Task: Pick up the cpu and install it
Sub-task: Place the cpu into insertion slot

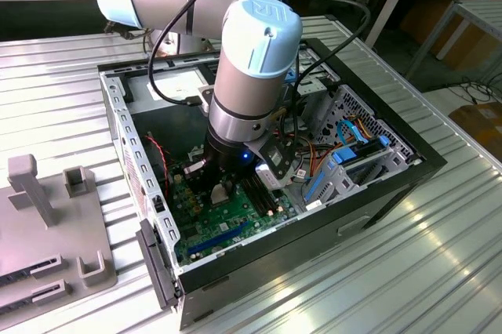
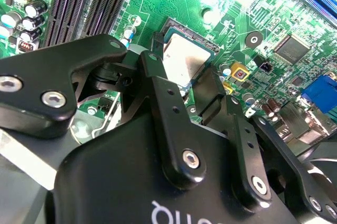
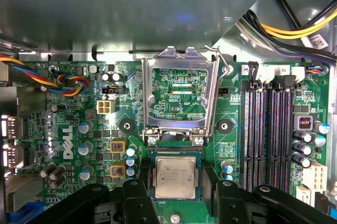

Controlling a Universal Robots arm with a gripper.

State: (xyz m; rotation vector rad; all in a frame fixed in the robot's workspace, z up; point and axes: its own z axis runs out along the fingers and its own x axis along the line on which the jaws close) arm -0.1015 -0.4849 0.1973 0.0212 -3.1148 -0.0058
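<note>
Cpu (image 3: 174, 176) lies flat, metal face up, between parted jaws

Ribbed metal surface (image 1: 439, 271). Open computer case (image 1: 298, 255) sits on it, mid-frame. Grey fixture plate (image 1: 39, 248) with upright posts lies at exterior view's left, apart from case.

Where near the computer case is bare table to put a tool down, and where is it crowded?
The ribbed table is bare at the exterior view's right of the computer case. The grey fixture takes its left. Inside is crowded: the arm stands over the cpu, with cables around.
</note>
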